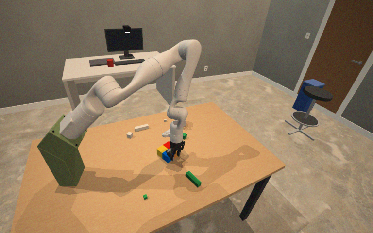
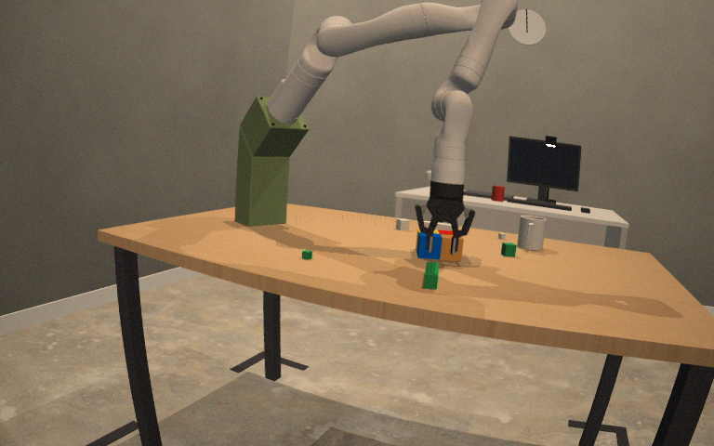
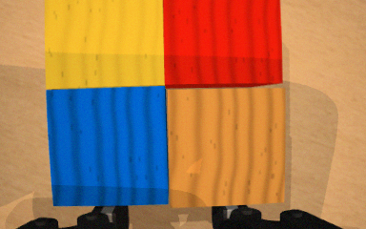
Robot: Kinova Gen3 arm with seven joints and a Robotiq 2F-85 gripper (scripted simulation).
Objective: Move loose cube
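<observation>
On the wooden table, four cubes packed in a square: yellow cube, red cube, blue cube, orange cube in the fourth corner, against red and blue. Seams visible from the wrist only. From outside, gripper half-open, empty, fingertips low before the cubes' near faces.

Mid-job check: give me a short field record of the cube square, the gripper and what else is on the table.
square: yellow cube, red cube, blue cube and orange cube sit in a two-by-two block
seams: thin gap between red and orange cubes visible in the wrist view
gripper: half open, holding nothing, fingers down at the near side of the block
nearby: long green block, small green cube
table: wooden
</observation>
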